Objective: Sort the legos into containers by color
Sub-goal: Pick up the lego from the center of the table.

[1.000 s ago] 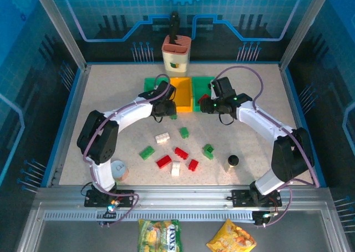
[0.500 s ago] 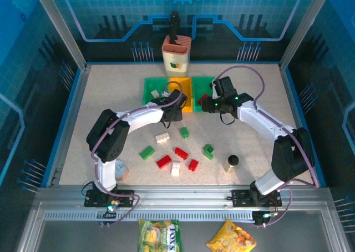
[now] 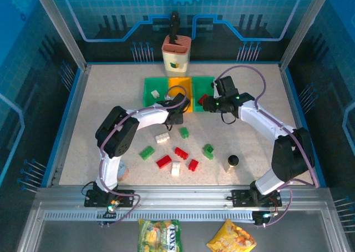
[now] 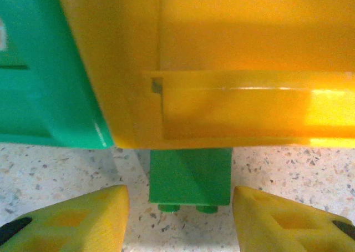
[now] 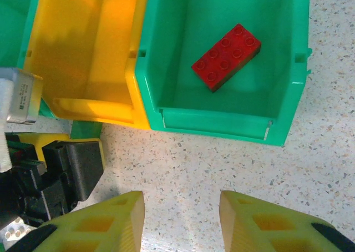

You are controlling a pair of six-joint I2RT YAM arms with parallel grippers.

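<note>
Left fingers (image 4: 72, 218) flank green brick (image 4: 190, 177), studs nearward

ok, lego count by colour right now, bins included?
red legos: 4, 3 loose, 1 in the right green bin
green legos: 4, 3 loose, 1 at the yellow bin front
white legos: 3, 2 loose, 1 in the left green bin
total: 11

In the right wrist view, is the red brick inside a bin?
Inside: the red studded plastic brick lies on the floor of the green rectangular bin.
</note>
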